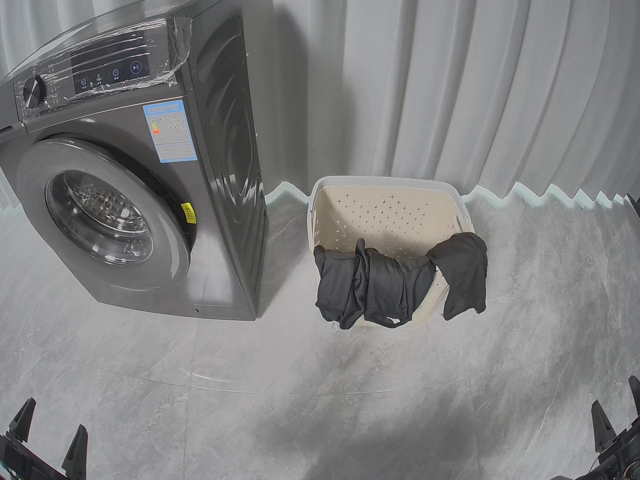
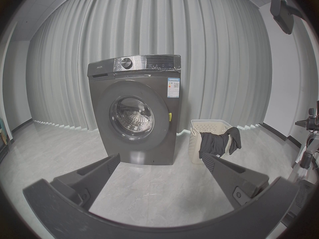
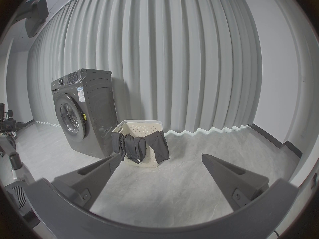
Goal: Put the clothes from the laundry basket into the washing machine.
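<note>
The left tool [image 2: 160, 156] and right tool [image 3: 161, 156] are gaping open, empty, well short of the laundry basket [image 1: 387, 183]. The clothes [image 1: 373, 285] are draping over its near rim, right of the washing machine [image 1: 220, 135]; soft and light, they are likely inviting a pinch at a bunched fold.

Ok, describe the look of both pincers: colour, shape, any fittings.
The left pincer and right pincer look alike: matte dark grey, each with two wedge-shaped fingers tapering to blunt tips, set on a curved dark bar. Each finger has a small round fastener near its base.
</note>
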Controlling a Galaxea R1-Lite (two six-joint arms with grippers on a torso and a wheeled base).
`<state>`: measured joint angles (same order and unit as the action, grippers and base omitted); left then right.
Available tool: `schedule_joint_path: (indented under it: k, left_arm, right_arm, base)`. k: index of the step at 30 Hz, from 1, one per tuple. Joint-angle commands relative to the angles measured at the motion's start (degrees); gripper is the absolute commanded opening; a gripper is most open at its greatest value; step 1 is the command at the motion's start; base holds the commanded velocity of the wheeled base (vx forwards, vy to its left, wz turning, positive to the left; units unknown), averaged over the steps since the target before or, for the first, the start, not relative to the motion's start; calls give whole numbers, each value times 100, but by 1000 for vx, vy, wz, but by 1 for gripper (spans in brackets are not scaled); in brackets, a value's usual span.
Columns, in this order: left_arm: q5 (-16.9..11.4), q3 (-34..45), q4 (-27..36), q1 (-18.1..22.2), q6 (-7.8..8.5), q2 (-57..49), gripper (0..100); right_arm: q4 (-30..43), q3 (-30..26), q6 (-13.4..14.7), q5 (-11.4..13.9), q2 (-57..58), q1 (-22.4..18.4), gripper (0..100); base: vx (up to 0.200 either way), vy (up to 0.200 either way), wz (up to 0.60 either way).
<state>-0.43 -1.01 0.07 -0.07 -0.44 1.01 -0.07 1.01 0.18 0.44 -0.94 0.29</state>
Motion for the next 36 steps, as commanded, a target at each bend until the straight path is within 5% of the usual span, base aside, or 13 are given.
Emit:
schedule_joint_path:
  k: [1,22,36]
  left_arm:
    - [-1,92,1,-1,-9,-101,100]
    - [-10,84,1,-10,9,-101,100]
    - [-10,84,1,-10,18,-101,100]
  right_arm:
    - [7,-101,-1,0,32,-3,100]
    - [-1,-101,-9,0,32,-3,100]
    - [-1,-101,-9,0,32,6,100]
  base:
    - [0,0,0]
    - [0,-171,0]
    - [0,0,0]
